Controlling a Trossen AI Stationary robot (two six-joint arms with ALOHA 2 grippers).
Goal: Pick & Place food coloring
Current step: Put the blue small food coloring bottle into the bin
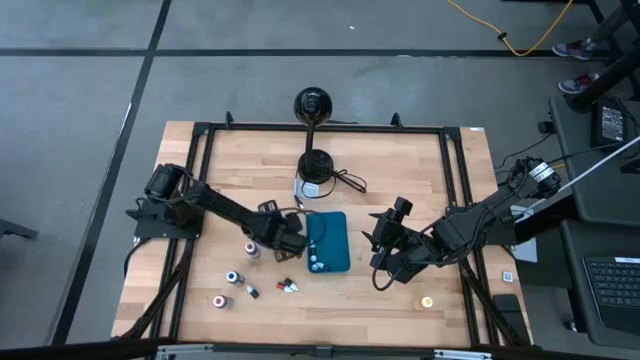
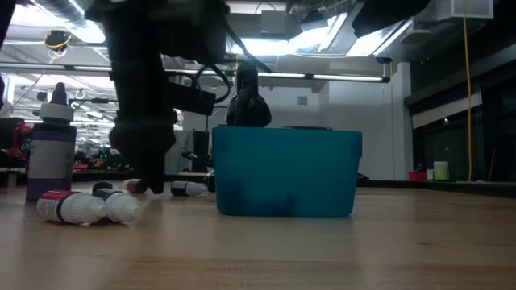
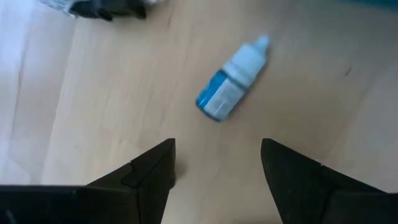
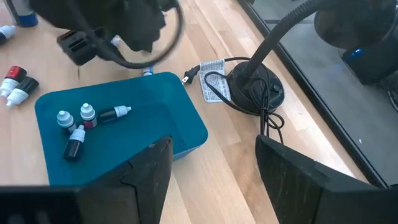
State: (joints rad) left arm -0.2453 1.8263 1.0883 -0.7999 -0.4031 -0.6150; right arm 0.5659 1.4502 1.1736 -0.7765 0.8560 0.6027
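A small blue-bodied food coloring bottle with a white cap lies on its side on the wood table, just ahead of my left gripper. That gripper is open and empty, beside the teal tray's left side. The teal tray holds several small bottles lying on its floor. More bottles lie loose at the near left, and two lie side by side. My right gripper is open and empty, hovering right of the tray.
A black stand with a round base and coiled cable sits beyond the tray. An orange-capped bottle stands at the near right. A tall purple bottle stands upright at the left. A black frame borders the table.
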